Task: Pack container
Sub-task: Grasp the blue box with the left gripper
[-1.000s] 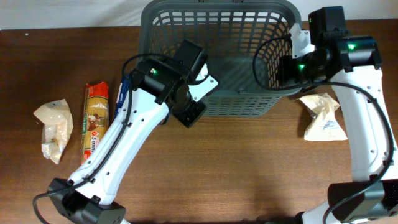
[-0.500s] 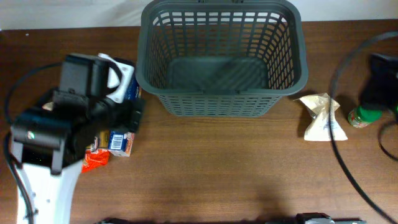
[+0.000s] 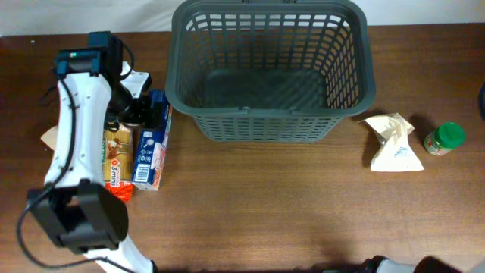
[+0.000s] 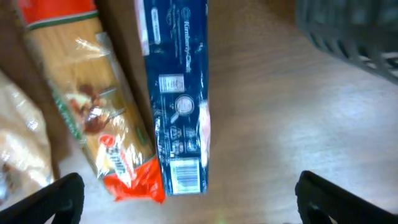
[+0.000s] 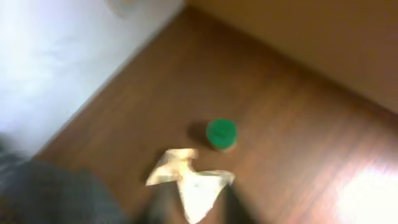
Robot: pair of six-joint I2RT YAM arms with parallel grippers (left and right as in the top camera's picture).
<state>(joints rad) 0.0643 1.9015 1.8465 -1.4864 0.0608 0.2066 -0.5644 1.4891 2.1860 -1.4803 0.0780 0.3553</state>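
1. Brown wood-grain table [image 3: 250,205], glossy under the light.
2. At left, a blue box [image 3: 151,148] lies just beside a pasta pack [image 3: 115,155]. The left gripper [image 4: 196,199] hangs over them, its fingers spread wide and holding nothing.
3. At right, a white bag [image 3: 394,144] lies near a green-lidded jar [image 3: 445,138]. The right gripper [image 5: 196,208] is slightly open and holds nothing.
4. The basket [image 3: 269,125] stands upright at the far edge.
5. Beyond the table is a pale surface [image 3: 76,15].

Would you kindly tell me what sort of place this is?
Probably a robot lab bench staged for grocery packing: a wooden table, an empty grey basket, and a blue box and green-lidded jar outside it.
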